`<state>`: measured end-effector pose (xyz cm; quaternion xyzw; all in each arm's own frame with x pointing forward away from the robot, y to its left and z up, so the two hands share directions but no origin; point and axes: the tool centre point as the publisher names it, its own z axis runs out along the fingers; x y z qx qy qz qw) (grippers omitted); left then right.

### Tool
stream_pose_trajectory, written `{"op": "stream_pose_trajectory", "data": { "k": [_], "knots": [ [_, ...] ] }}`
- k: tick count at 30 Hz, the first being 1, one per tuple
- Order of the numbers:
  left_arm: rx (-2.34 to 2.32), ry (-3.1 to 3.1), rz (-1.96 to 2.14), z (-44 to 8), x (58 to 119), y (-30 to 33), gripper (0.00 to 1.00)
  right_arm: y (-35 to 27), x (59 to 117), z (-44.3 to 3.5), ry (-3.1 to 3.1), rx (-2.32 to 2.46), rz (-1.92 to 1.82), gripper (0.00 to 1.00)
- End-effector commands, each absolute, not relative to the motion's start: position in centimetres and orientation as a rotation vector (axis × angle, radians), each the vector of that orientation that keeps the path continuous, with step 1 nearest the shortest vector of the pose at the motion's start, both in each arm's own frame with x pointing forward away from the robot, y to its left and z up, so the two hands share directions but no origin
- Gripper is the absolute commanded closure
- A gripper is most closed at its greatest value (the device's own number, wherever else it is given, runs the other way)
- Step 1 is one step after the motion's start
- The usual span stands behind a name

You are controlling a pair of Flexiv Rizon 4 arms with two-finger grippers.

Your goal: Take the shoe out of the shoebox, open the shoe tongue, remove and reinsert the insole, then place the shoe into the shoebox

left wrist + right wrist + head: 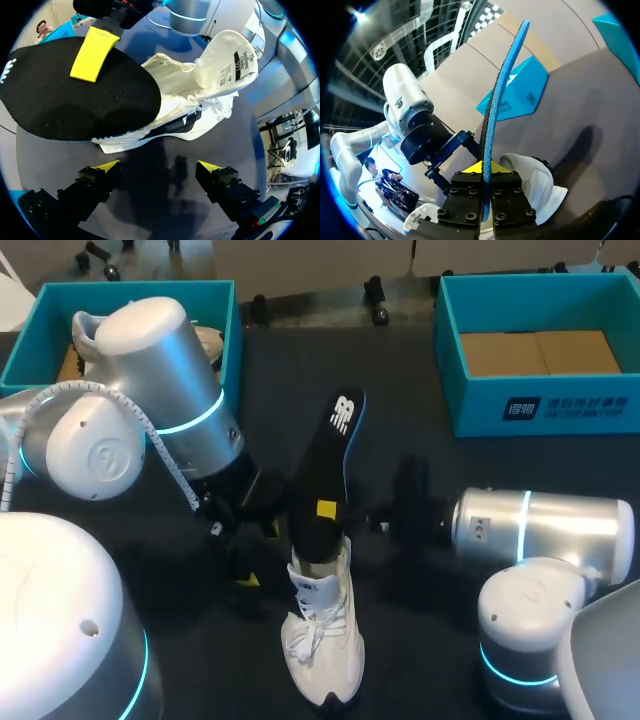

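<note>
A white shoe lies on the dark table, toe toward the front edge, its tongue folded back. A black insole with a blue edge stands tilted above it, its lower end at the shoe's opening. My right gripper is shut on the insole; in the right wrist view the gripper pinches the insole edge-on above the shoe. My left gripper is open just left of the shoe. In the left wrist view this gripper has nothing between its fingers, and the shoe and insole lie ahead.
A teal shoebox at the back left holds another light shoe, partly hidden by my left arm. A second teal shoebox at the back right shows only its cardboard floor. Dark table lies between them.
</note>
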<state>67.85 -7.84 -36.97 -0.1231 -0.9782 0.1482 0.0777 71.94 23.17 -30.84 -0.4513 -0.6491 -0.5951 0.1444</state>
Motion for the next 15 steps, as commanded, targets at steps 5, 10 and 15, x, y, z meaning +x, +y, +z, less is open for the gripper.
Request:
{"op": "stream_pose_trajectory", "data": {
  "k": [5, 10, 15],
  "knots": [
    [-0.370, -2.931, 0.447, -37.01, 67.80, -7.77, 0.00, 22.80, 72.68, -29.82, -1.957, -1.290, -1.640, 1.00],
    [-0.370, -2.931, 0.447, -37.01, 67.80, -7.77, 0.00, 22.49, 72.96, -29.75, -1.971, -1.273, -1.646, 1.00],
    [-0.370, -2.931, 0.447, -37.01, 67.80, -7.77, 0.00, 22.49, 72.96, -29.75, -1.971, -1.273, -1.646, 1.00]
  ]
}}
